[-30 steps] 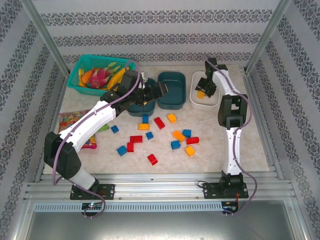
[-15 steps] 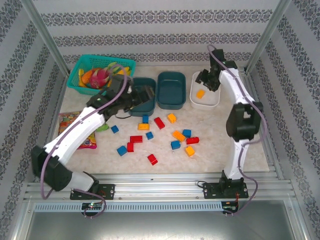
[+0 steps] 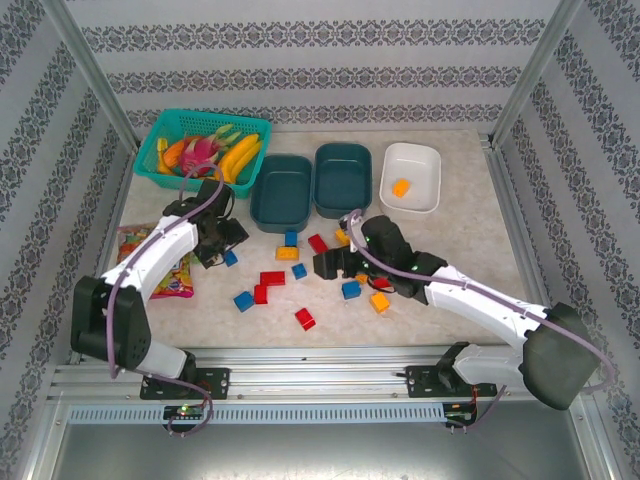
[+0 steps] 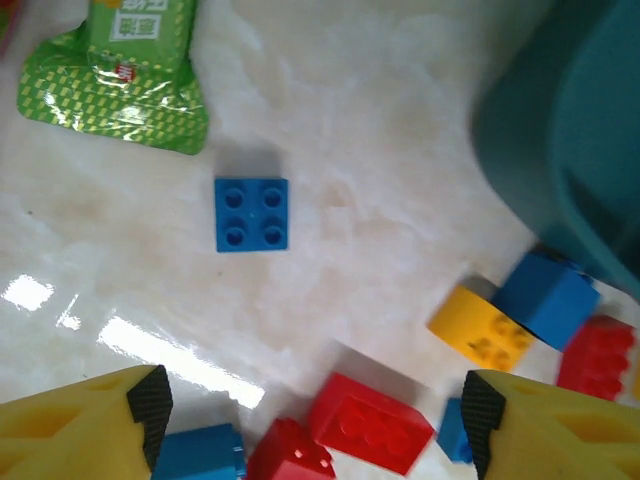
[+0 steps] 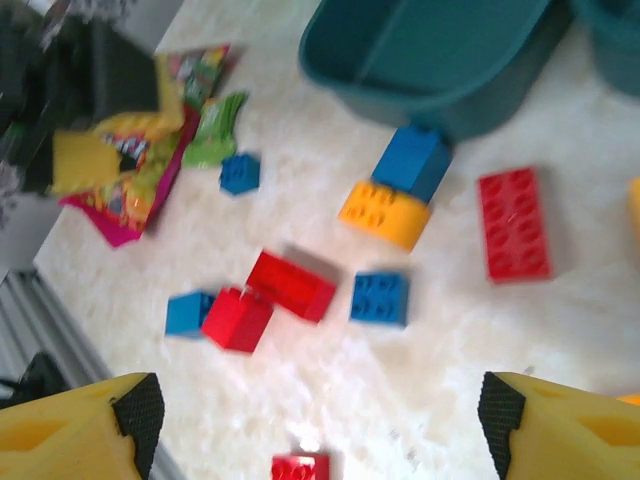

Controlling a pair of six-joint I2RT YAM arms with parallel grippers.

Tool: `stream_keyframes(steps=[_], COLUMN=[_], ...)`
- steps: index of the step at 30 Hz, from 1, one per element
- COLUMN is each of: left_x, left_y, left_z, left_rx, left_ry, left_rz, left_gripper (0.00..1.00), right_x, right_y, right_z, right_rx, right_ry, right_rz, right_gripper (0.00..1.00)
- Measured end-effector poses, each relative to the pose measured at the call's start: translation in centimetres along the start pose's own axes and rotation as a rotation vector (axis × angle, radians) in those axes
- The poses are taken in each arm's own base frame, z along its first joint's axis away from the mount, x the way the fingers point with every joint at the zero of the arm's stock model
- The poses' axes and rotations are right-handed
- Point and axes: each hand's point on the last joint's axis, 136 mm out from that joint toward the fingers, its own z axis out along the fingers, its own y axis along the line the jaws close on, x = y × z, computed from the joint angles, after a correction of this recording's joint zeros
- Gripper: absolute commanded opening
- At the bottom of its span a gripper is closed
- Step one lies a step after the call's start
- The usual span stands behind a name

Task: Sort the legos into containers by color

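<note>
1. At the far left, the left gripper (image 4: 318, 405) hung low over the pale marbled table top (image 3: 470, 240), near the colourful crinkly candy bag (image 3: 150, 258). Its yellow jaws were spread wide with nothing between them.
2. Just ahead of it lay a small blue square plastic brick (image 4: 251, 214) with four studs, flat and studs up, apart from its neighbours. It looked light, stiff and smooth-sided. The safest hold was probably a pinch across two opposite flat walls, since a corner grip would likely let it slip out.
3. The other loose legos (image 3: 318, 244), chunky red, blue and orange-yellow plastic bricks, lay scattered across the middle of the table in front of the tubs. One blue brick touched an orange-yellow one right by a tub wall, which looked a tight spot for a finger.
4. The two dark teal rounded plastic tubs (image 3: 280, 195) stood side by side at the back. I could make out no brick in either.
5. The right gripper (image 5: 318, 412) hovered over the scattered bricks, its jaws also wide apart and empty.
6. Furthest right, the white rounded plastic tub (image 3: 428, 160) held a single orange-yellow brick (image 3: 400, 187).
</note>
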Motion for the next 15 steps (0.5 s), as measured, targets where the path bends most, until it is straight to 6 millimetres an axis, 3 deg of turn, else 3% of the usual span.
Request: stream_keyframes(steps=[5, 15], left_x=[-0.2, -0.1], left_y=[1.4, 1.7], left_z=[3.0, 7.4], left_rx=[-0.084, -0.128], left_ry=[0.057, 0.123], left_rz=[-0.002, 0.033], left_gripper=[0.74, 0.59], right_x=[-0.8, -1.2], right_y=[2.2, 2.4], right_z=[0.2, 0.6], right_rx=[-0.066, -0.071], right_ry=[-0.046, -0.051], right_rz=[-0.042, -0.031], right_gripper=[0.88, 0.87])
